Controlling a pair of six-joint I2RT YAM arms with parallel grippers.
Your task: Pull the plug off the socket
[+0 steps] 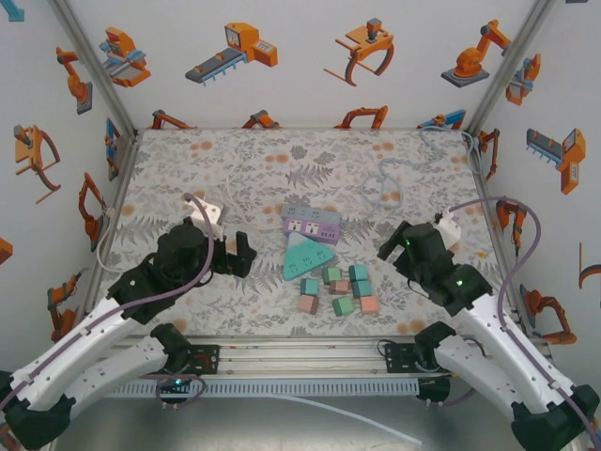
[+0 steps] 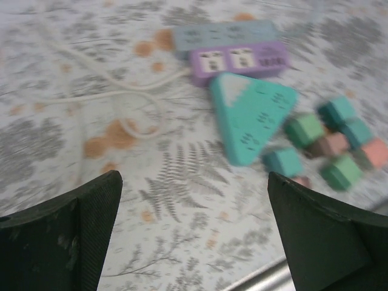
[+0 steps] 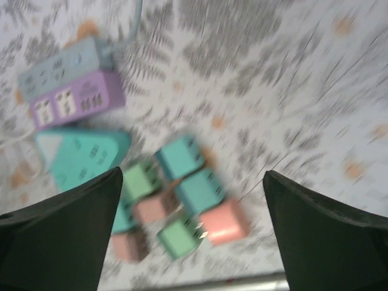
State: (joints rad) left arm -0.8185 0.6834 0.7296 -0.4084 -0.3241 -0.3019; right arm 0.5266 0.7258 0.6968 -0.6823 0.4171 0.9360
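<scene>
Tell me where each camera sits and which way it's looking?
Top external: high behind the arms, looking down at the table; left gripper and right gripper show.
Left wrist: on the left arm, facing the purple power strip; its open fingers show.
Right wrist: on the right arm, facing the coloured blocks; its open fingers show.
Shared: all three see the teal triangle.

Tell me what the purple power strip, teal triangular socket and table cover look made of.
Purple power strip: likely moulded plastic, smooth matte casing. Teal triangular socket: same plastic look, one paler corner, rounded corners. Table cover: fern-printed fabric or vinyl; blur leaves that open.
</scene>
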